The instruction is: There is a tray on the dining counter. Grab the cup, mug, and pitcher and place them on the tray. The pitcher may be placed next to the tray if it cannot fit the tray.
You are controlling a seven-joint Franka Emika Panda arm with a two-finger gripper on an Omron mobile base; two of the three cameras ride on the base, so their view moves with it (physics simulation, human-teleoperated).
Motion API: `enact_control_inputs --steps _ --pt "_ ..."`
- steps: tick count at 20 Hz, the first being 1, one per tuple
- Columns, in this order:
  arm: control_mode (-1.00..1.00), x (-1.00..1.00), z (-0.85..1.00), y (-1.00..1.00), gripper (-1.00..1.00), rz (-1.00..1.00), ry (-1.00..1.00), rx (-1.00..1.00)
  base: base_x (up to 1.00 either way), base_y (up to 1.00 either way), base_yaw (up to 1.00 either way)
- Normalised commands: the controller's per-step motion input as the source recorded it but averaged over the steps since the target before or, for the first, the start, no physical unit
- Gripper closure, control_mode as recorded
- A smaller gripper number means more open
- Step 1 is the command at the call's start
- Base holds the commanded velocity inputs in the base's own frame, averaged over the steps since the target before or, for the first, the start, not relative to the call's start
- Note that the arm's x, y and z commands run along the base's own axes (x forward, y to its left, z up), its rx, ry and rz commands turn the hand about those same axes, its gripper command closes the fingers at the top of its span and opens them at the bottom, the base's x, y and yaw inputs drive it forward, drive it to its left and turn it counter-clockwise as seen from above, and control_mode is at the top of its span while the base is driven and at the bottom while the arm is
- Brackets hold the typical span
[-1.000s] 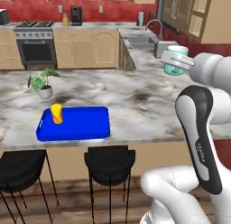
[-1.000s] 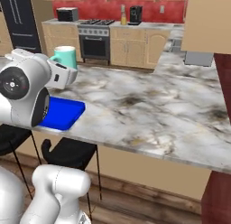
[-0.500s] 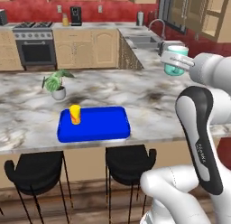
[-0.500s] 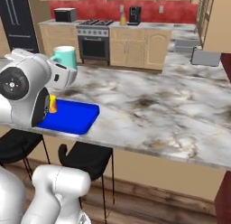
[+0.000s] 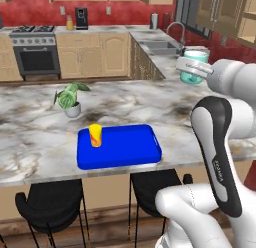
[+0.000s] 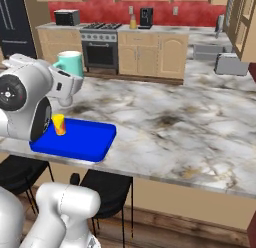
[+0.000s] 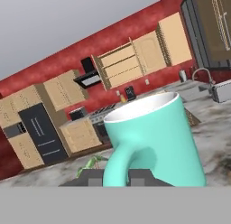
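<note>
Hand view: the hand (image 7: 116,177) was pinched on the teal mug (image 7: 155,142) at its handle, handle toward the camera, the mug upright with its pale inside showing. Judged: carried upright and high so it clears the surface on the way to the tray.

Left base view: the mug (image 5: 194,65) was held aloft at the arm's end, over the far right part of the dining surface (image 5: 35,137), well apart from the blue tray (image 5: 125,147). The tray lay near the front edge, probably for easy reach. The yellow cup (image 5: 95,135) stood upright inside the tray at its left end, leaving the middle and right of the tray free for the mug. A small potted plant (image 5: 69,98) stood just behind the tray's left corner.

Right base view: the mug (image 6: 70,63) hung well apart from the tray (image 6: 90,142), not yet lowered.

Count: hand 1, mug 1, cup 1, tray 1, plant 1. Pitcher: cannot tell where it was.
</note>
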Motion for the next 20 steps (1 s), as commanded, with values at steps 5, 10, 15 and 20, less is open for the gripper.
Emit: enact_control_inputs --steps 5,10,15,20 --pt "1.0 0.0 0.0 0.0 1.0 0.0 0.0 0.0 0.51 0.0 -0.01" --pt "1.0 0.0 0.0 0.0 1.0 0.0 0.0 0.0 0.02 0.0 0.0" --pt "-1.0 -0.15 -0.07 0.22 1.0 0.05 0.0 0.0 0.0 0.0 0.0" --pt "-1.0 -0.13 -0.33 0.34 1.0 0.17 0.09 0.0 0.0 0.0 0.0"
